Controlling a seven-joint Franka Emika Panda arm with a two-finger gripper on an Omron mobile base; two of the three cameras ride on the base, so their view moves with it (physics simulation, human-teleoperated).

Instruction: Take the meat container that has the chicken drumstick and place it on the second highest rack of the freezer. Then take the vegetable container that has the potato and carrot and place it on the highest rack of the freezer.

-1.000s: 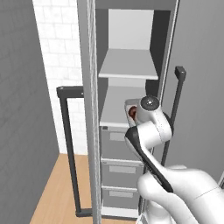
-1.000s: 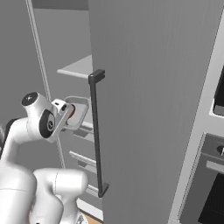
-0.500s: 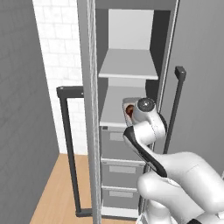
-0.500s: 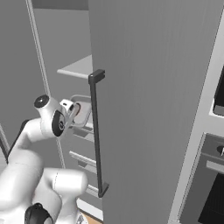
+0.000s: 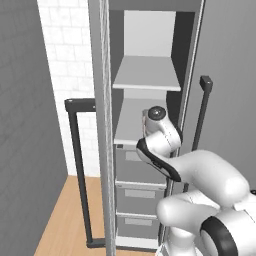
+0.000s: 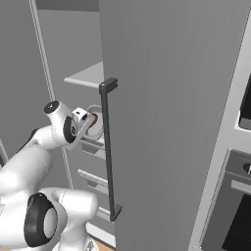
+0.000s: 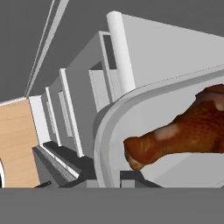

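1. The pincer (image 6: pixel 89 119) is clamping narrowly on the rim of the meat container (image 7: pixel 131 131), and over the last second it has been reaching deeper into the freezer (image 5: pixel 145 40), carrying the tray in with it.
2. The chicken drumstick (image 7: pixel 179 135) is lying inside that container, its knobby end pointing toward the rim being gripped.
3. In the left base view the arm's wrist is now sitting further over the second highest rack (image 5: pixel 131 120) than a second ago; in the right base view the tray is edging in behind the door's bar handle (image 6: pixel 109 147).
4. I judge this to mean the first placement is nearly there: the container is arriving at the rack's level, but I cannot tell whether it is resting on the board yet.
5. The highest rack (image 5: pixel 147 75), just above that rack, is lying bare.
6. Counting: one pincer, one meat container, one drumstick, two shelf boards, and three drawers (image 5: pixel 137 192) stacked below the second highest rack.
7. Two bar handles are showing, one on each door (image 5: pixel 77 165) either side of the freezer opening.
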